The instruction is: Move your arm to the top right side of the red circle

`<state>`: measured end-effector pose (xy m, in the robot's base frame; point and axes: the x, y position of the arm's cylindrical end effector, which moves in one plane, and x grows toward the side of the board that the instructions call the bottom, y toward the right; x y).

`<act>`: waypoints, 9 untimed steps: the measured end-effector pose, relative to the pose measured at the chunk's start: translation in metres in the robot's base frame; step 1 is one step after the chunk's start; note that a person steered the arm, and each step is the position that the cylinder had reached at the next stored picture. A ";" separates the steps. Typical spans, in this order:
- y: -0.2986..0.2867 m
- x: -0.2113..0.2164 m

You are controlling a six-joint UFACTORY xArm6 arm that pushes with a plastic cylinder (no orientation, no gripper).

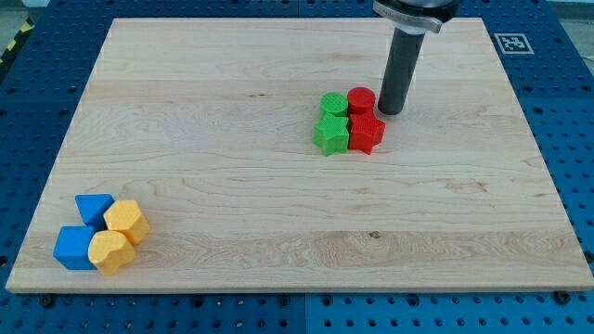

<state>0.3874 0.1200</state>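
Observation:
The red circle (361, 100) stands on the wooden board, in a tight cluster right of the middle. My tip (390, 111) rests on the board just right of the red circle, close to its right edge and level with its lower half. A green circle (332, 105) sits on the red circle's left. A red star-shaped block (366, 133) lies just below the red circle. A green star-shaped block (330, 135) lies below the green circle. The rod rises from the tip to the view's top edge.
At the board's bottom left corner stand a blue triangle (94, 208), a blue block (72, 248), a yellow hexagon (125, 221) and a yellow heart-like block (110, 252). A marker tag (512, 43) sits off the board's top right corner. The board (232, 139) lies on a blue perforated table.

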 end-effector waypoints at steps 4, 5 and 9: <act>0.000 -0.012; 0.000 -0.013; 0.000 -0.023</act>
<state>0.3641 0.1200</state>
